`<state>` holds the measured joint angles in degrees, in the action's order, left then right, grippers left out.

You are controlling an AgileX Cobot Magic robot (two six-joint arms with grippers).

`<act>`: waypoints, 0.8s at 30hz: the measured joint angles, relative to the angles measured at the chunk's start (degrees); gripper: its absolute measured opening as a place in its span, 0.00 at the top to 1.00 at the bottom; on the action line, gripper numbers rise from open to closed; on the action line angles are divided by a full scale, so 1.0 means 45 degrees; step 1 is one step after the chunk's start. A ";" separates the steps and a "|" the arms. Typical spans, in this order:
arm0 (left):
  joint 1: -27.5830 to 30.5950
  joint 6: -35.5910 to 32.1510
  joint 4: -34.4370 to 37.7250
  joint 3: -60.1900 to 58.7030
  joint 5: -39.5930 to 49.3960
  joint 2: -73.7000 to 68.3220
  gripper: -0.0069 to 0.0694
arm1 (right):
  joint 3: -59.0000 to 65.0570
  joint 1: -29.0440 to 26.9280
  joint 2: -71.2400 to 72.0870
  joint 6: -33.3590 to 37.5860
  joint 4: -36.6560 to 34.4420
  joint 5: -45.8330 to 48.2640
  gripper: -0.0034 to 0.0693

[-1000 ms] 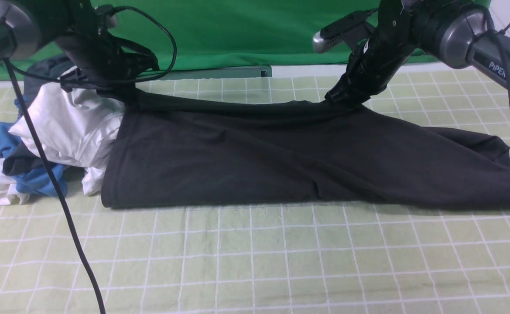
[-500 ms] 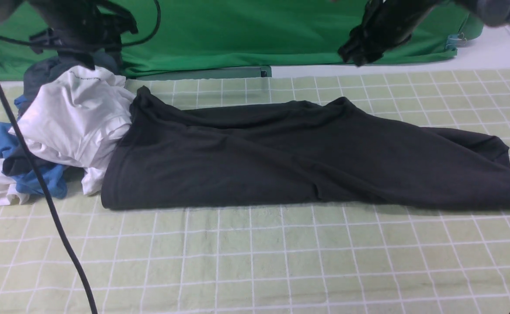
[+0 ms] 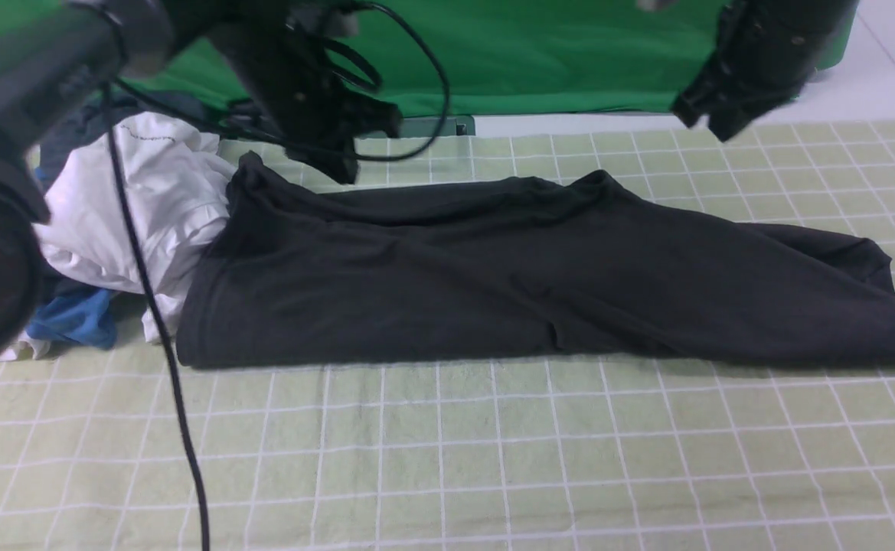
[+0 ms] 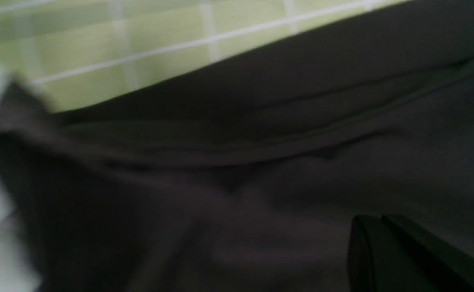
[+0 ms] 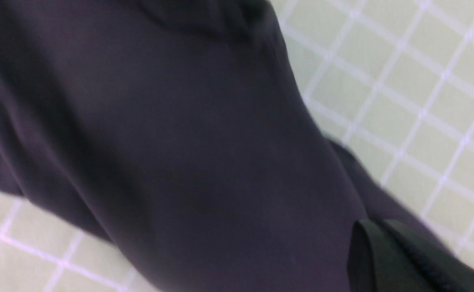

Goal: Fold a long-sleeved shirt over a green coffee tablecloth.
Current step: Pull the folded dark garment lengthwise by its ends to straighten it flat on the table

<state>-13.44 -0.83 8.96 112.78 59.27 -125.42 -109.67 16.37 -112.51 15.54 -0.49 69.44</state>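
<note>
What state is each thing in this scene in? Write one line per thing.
Black shirt: folded over, lying on the tablecloth, held by nothing.
Tablecloth: spread flat under the shirt.
Pile of clothes: crumpled, against the shirt's left end.
Left tool: shut, empty, near the shirt's far edge.
Right tool: shut, empty, raised clear of the shirt.

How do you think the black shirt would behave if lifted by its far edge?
The shirt is probably floppy: it lies in soft creases. It would likely sag and drag across the tablecloth, perhaps tugging the adjoining white garment.
</note>
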 joint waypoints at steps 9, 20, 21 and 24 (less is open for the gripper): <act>-0.0363 -0.0217 0.0346 -0.0025 -0.1888 -0.2207 0.90 | 0.2478 -0.2575 0.1187 -0.0081 -0.0013 0.0052 0.95; 0.1198 0.0715 0.0160 0.0640 -0.3365 -0.2487 0.89 | 0.3584 -0.3407 0.0361 0.0324 -0.0142 -0.0455 0.43; 0.1364 0.0748 0.0160 0.0930 -0.3091 -0.2502 0.89 | 0.3578 -0.3407 0.0198 0.0335 -0.0195 -0.0626 0.39; 0.1674 0.0760 0.0249 0.1856 -0.2039 -0.2516 0.89 | 0.3588 -0.3407 -0.0226 0.0381 -0.0438 -0.1320 0.35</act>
<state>-5.90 2.59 10.08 121.13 50.10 -136.74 -93.53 1.04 -113.52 17.25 -2.46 63.50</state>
